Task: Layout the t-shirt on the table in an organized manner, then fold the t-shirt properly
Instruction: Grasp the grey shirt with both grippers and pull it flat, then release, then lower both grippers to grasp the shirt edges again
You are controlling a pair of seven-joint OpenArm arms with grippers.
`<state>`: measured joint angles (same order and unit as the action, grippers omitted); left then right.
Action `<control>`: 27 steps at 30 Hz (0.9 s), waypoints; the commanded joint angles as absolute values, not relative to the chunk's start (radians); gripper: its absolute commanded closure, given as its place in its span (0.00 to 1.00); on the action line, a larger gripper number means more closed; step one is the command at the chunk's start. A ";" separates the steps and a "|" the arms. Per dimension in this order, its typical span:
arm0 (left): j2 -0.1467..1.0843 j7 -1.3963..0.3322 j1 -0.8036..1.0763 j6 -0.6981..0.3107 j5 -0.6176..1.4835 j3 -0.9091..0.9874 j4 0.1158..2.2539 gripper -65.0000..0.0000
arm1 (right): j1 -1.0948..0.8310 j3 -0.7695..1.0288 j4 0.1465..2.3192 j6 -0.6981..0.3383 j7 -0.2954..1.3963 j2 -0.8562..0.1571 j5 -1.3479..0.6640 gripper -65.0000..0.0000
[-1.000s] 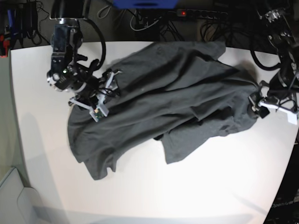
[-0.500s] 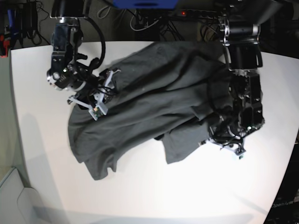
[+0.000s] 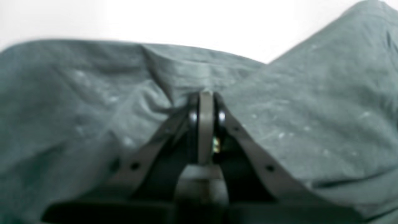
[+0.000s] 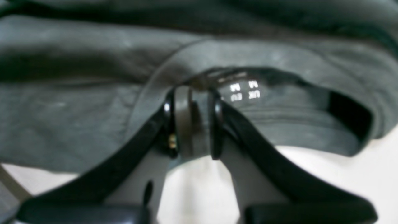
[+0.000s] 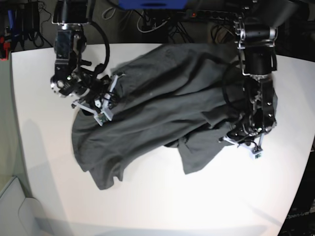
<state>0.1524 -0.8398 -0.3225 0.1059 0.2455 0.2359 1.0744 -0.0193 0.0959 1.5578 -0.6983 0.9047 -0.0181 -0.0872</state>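
Note:
The dark grey t-shirt [image 5: 162,98] lies crumpled across the back half of the white table [image 5: 197,196]. On the base view's left, my right gripper [image 5: 112,96] is at the shirt's edge. Its wrist view shows the jaws [image 4: 191,121] closed on the round collar band, next to the neck label [image 4: 244,90]. My left gripper [image 5: 235,139] sits on the shirt's lower right part. In its wrist view the pads [image 3: 205,118] are pressed together on a pinched fold of t-shirt fabric [image 3: 311,109], with creases running into them.
Cables and a power strip with a red light [image 5: 192,14] run behind the table's far edge, beside a blue object [image 5: 152,4]. The table's rounded right edge [image 5: 307,162] lies close to my left arm. Bare white tabletop stretches in front of the shirt.
My left arm swung in from the table's right edge onto the shirt and shut on a fold. The shirt's lower flap shifted slightly right. My right gripper closed on the collar.

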 commanded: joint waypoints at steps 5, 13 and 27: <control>0.208 -0.855 -0.286 0.120 0.219 0.372 1.081 1.00 | 0.038 0.099 1.475 -0.698 0.843 -0.074 -0.099 0.89; 0.294 -0.857 -0.216 0.114 0.226 0.476 1.089 1.00 | 0.133 0.101 1.343 -0.698 0.828 -0.166 -0.099 0.89; 0.283 -1.099 -0.176 0.113 0.229 0.642 1.612 1.00 | 0.165 0.251 1.596 -0.698 0.894 -0.173 -0.108 0.89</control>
